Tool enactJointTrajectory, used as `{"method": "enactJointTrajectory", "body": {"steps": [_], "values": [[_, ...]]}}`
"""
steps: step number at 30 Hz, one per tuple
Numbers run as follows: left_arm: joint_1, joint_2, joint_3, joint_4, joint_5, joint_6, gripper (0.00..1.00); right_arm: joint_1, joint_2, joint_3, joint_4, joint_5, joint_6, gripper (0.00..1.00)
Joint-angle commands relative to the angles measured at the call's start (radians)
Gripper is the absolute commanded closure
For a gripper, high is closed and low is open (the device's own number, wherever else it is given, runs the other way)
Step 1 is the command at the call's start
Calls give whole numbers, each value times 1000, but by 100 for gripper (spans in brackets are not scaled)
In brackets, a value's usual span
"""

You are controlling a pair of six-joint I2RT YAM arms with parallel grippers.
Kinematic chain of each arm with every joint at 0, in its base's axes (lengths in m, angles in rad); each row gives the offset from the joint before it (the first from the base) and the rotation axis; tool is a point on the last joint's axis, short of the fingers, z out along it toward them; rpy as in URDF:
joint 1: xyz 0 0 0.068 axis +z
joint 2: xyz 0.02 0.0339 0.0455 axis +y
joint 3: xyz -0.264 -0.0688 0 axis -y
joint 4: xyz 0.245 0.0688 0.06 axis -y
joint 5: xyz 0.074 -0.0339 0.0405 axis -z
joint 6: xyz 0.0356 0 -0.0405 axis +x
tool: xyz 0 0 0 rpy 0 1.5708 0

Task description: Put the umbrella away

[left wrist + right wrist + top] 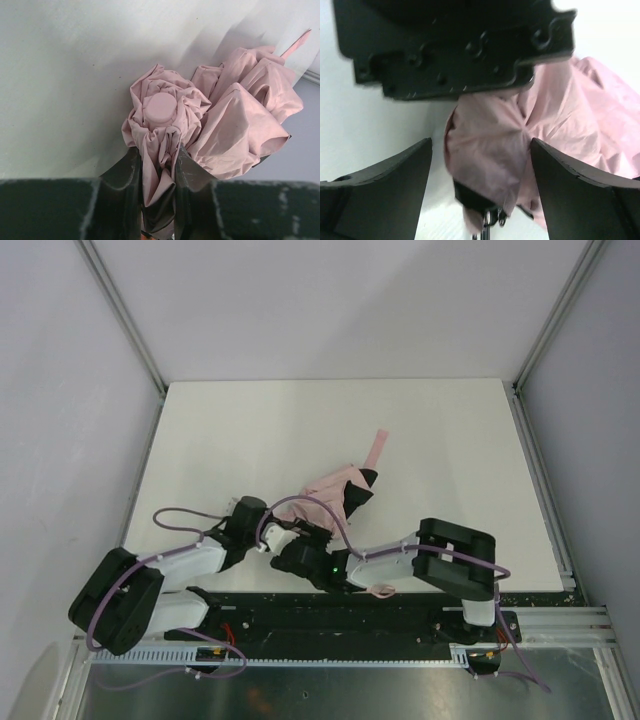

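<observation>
Nearest my left wrist lens, the left pincer (157,162) is clamped on a gathered bunch of the umbrella (235,120). Its two fingers (131,172) press the pink cloth from either side. Just past the grip I note a round pink cap (161,107) ringed by tight folds. The looser canopy bulges to the right of it.

On the right wrist view, the right pincer (480,187) stands wide open and grips nothing. Crumpled fabric sits in the gap. I see a clear strip of white surface between the cloth and one finger (395,185). At the other finger I cannot tell whether there is contact. A dark part of the umbrella and a small metal piece show at the lower edge of the fabric. The black body of the left arm fills the top of that view.

From overhead, the umbrella lies partly folded on the table (300,430), in its near half and about midway across. Dark patches show at the right side of the bundle. The pink strap (377,445) trails toward the table's far edge. Both pincers meet at the end of the bundle nearest the table's front edge.
</observation>
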Motion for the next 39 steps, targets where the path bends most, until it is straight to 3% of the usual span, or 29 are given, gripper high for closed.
{"method": "enactJointTrajectory", "body": {"steps": [1,5,11,13,19,21,27,31,35,39], "values": [[0,-5,-18,-137,44,-15,100,-2,87,0,201,161,-67,20],[4,-24,-24,-147,43,-20,100,-40,130,-14,171,170,-3,49],[17,-70,-21,-147,40,-2,100,-94,119,-65,75,27,103,91],[25,-95,-25,-148,40,4,93,-125,108,-69,37,-65,141,98],[89,-217,-33,-148,23,83,16,-221,119,-92,36,-428,179,100],[129,-265,-33,-148,32,132,4,-268,134,-93,45,-561,205,100],[207,-400,-79,-146,60,166,1,-428,191,-90,89,-998,336,100],[212,-385,-81,-113,100,170,1,-514,250,-77,127,-1224,475,100],[210,-310,-100,25,158,147,0,-572,319,-57,181,-1383,625,100],[186,-216,-92,119,162,133,0,-599,362,-45,229,-1440,716,100]]}}
